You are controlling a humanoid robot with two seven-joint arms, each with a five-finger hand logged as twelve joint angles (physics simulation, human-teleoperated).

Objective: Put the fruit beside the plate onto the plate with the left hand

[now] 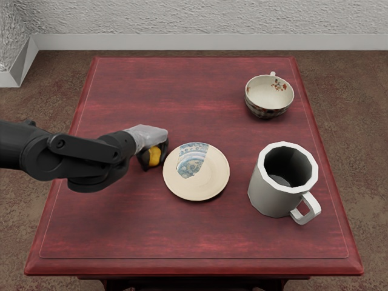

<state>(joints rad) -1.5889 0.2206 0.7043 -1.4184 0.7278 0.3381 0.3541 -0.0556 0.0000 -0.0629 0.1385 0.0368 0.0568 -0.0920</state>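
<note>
The left arm reaches in over the table's (182, 91) left side, and its hand (146, 143) sits just left of the plate (211, 179). The fingers are curled down around the fruit (156, 157), a small orange-yellow piece that shows only partly under the hand. The fruit lies beside the plate's left rim, not on it; whether it touches the table cannot be told. A grey mug (271, 195) stands right of the plate, and a patterned cup (269, 97) sits far back right.
</note>
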